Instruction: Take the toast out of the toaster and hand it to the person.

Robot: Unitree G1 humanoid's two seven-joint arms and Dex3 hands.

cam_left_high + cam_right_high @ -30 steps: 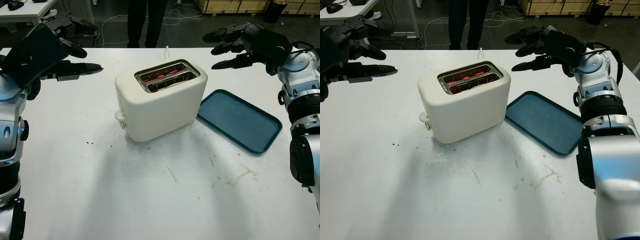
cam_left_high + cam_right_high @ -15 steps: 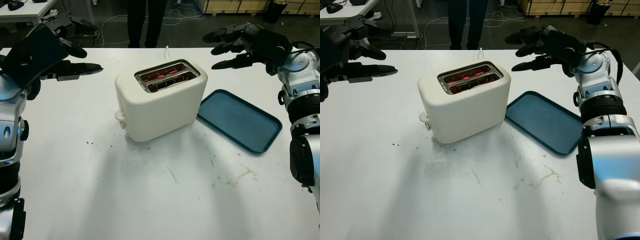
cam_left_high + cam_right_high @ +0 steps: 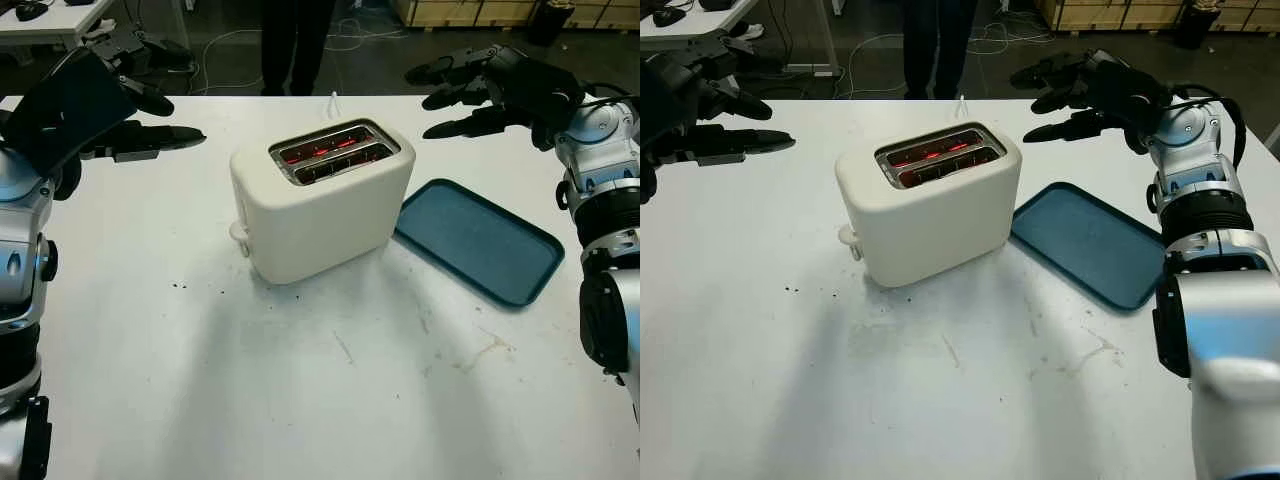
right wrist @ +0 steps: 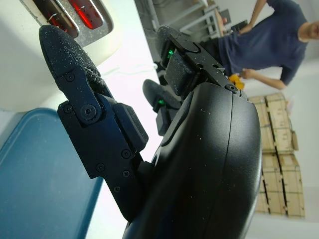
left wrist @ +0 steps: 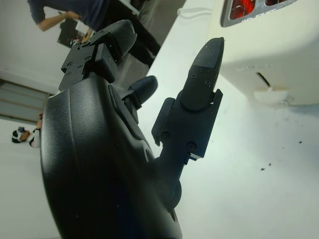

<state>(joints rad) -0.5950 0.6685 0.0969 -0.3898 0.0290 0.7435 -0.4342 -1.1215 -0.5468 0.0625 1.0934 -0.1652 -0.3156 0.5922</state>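
A cream toaster stands at the middle of the white table, its two top slots glowing red inside; I cannot make out toast in them. My left hand hovers open above the table's far left, well left of the toaster. My right hand hovers open at the far right, above and beyond the blue tray. Both hold nothing. A person in dark trousers stands beyond the far edge of the table.
A flat blue tray lies right of the toaster, touching its base. The toaster's white cord runs off the far edge. Its lever knob sticks out on the near left side. Crumbs and stains mark the near tabletop.
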